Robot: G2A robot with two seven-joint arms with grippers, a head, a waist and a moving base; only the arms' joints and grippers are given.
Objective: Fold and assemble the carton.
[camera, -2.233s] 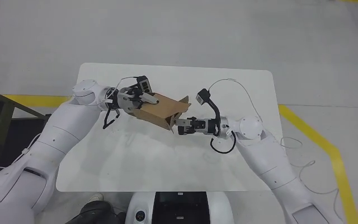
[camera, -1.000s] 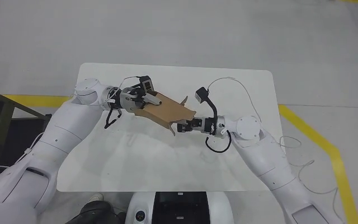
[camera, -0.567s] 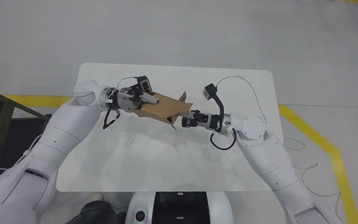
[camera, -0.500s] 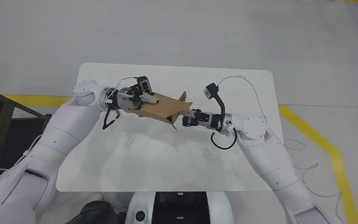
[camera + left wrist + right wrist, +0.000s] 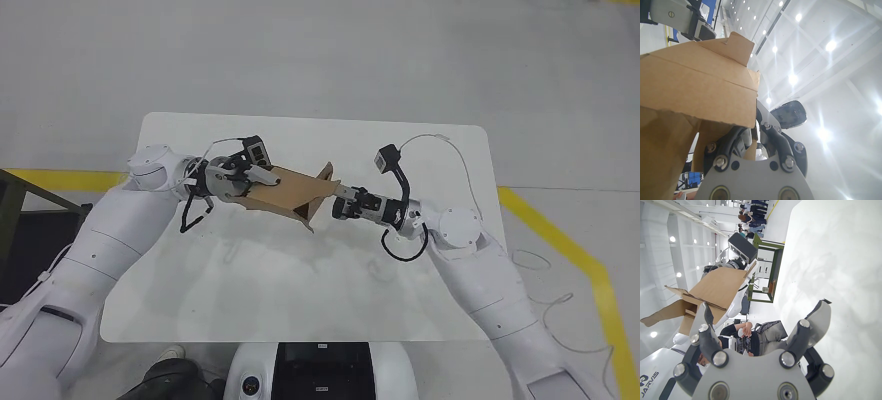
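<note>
The carton (image 5: 290, 193), a brown corrugated box that is only partly set up, is in the air above the white table (image 5: 300, 290), over its far middle part. It lies tilted, with one end toward each arm.

The left gripper (image 5: 262, 179) holds the end that is nearer to its own arm. In the left wrist view its two fingers (image 5: 765, 118) are pressed together on a strip of the cardboard wall, which passes between them. From above, one of these fingers shows on top of the carton.

The other end of the carton is open, and its flaps (image 5: 657, 316) stand outward. The right gripper (image 5: 332, 206) is just at this open end, with its fingers spread wide. In the right wrist view one finger (image 5: 704, 315) is in front of the edge of the opening, and the other one is over the bare table. Whether the near finger touches the cardboard, I cannot tell.

In the left wrist view the carton stands in front of most of the right gripper; one grey finger with a dark pad shows over the carton's far edge.

A thin white cable (image 5: 440, 150) goes from the right wrist in a loop above the far right part of the table. On the floor, a yellow line (image 5: 565, 245) runs beside the right side of the table. In the right wrist view a green-framed workbench (image 5: 778, 256) stands beyond the table's edge and looks close to the carton.
</note>
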